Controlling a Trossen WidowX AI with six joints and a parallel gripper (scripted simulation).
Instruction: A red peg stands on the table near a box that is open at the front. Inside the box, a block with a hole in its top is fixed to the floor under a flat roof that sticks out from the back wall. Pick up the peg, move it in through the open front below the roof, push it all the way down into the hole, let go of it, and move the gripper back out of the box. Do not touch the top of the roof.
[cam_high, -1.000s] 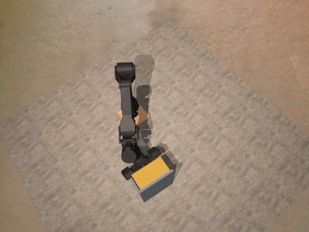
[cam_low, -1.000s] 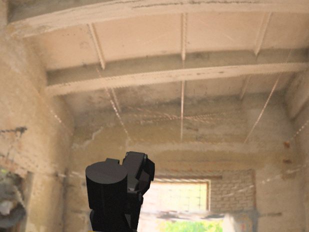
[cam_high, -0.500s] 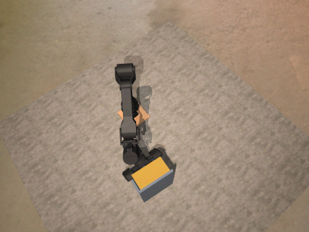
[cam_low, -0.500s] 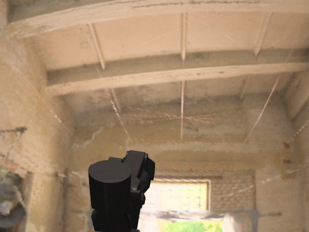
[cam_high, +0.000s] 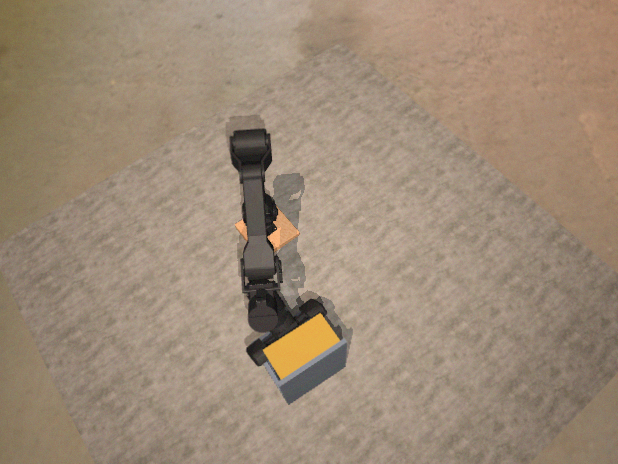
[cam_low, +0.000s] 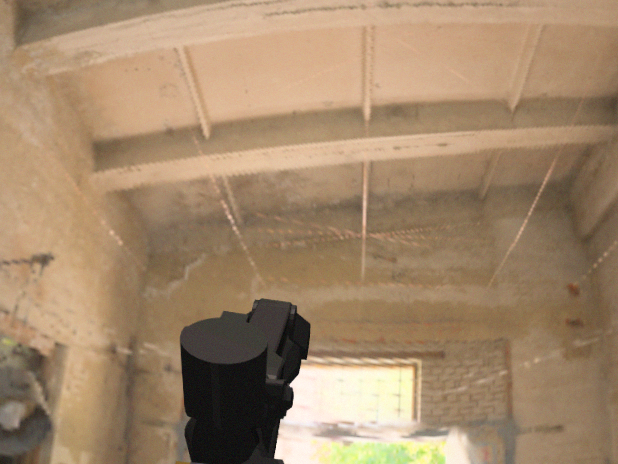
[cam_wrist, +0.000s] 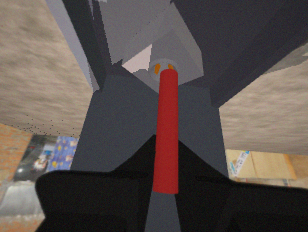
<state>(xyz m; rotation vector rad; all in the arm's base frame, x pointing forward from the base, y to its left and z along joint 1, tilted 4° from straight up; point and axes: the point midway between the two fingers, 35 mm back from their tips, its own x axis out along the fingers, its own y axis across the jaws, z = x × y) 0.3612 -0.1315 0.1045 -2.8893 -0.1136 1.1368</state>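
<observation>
The red peg (cam_wrist: 168, 125) is held between the fingertips of my gripper (cam_wrist: 163, 140), which is shut on it. In the wrist view the peg's far end overlaps the near edge of the round hole in the pale grey block (cam_wrist: 189, 62). Whether the tip is in the hole or just above it cannot be told. The blue-grey box (cam_high: 317, 372) (cam_wrist: 102, 132) surrounds the block. In the top view its yellow roof (cam_high: 301, 346) hides the peg, block and fingertips, and the gripper body is at the open front. The exterior view shows only the dark arm.
The box's side walls stand close on both sides of the fingers. The roof is right beside the gripper body in the top view. An orange flat piece (cam_high: 287, 231) lies under the arm, farther from the box.
</observation>
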